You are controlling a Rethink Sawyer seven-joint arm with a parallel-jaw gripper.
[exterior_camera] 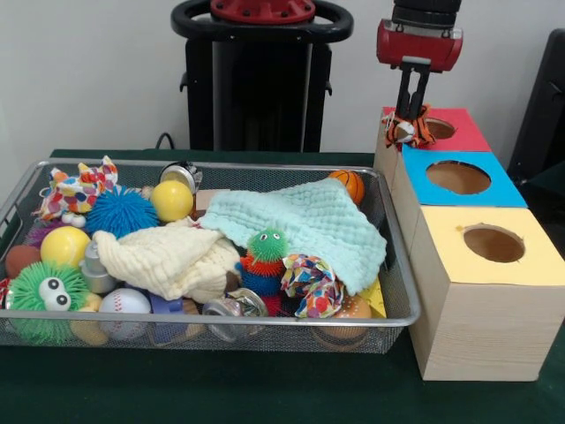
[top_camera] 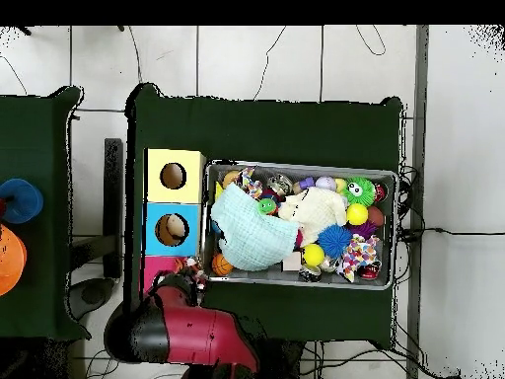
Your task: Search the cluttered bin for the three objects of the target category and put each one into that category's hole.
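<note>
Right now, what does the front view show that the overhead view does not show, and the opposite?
Only the front view shows the light wooden side walls of the boxes, and the gripper shut on a tiger-striped toy beside the red box and its hole.

Only the overhead view shows something lying inside the hole of the blue box, cables on the tiled floor, and a second green table.

Both show the wire bin, the mint cloth, the cream cloth, the yellow box and the yellow ball.
</note>
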